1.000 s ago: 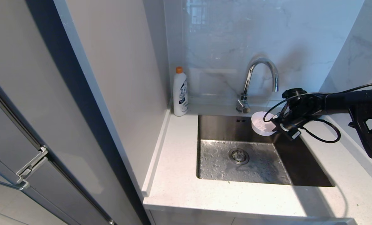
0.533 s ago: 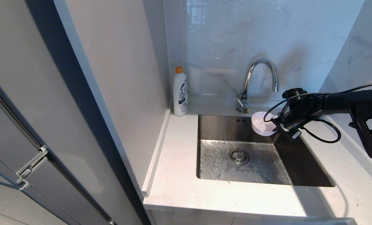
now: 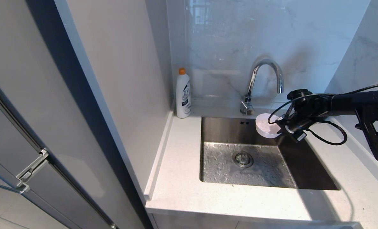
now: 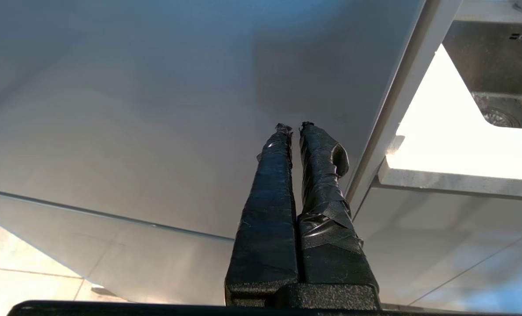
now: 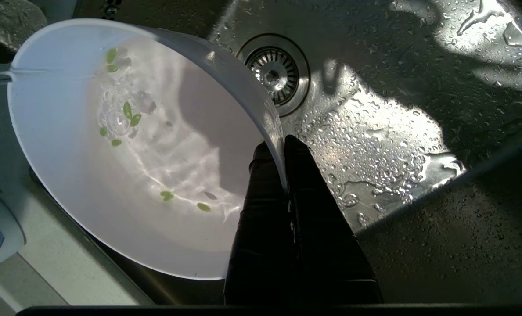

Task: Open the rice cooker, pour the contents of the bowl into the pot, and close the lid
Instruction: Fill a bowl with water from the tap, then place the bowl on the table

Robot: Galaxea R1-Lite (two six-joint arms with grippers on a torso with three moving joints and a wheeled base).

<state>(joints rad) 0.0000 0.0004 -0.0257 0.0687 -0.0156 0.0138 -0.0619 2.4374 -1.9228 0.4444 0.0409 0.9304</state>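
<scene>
Right gripper (image 5: pixel 282 151) pinches the rim of the bowl (image 5: pixel 124 166), held over the far right corner of the sink (image 3: pixel 265 165), below the faucet (image 3: pixel 265 76). Water and a few green bits (image 5: pixel 129 114) inside. Rice cooker not in view. Left gripper (image 4: pixel 293 129) pressed together, empty, beside the cabinet. Risk: thin rim grip on a wet bowl; it could tilt and spill into the sink.

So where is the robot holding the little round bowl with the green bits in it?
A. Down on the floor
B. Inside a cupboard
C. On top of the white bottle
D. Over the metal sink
D: the right gripper pinches the rim of the small round bowl above the wet steel sink, beside the curved chrome tap.
</scene>
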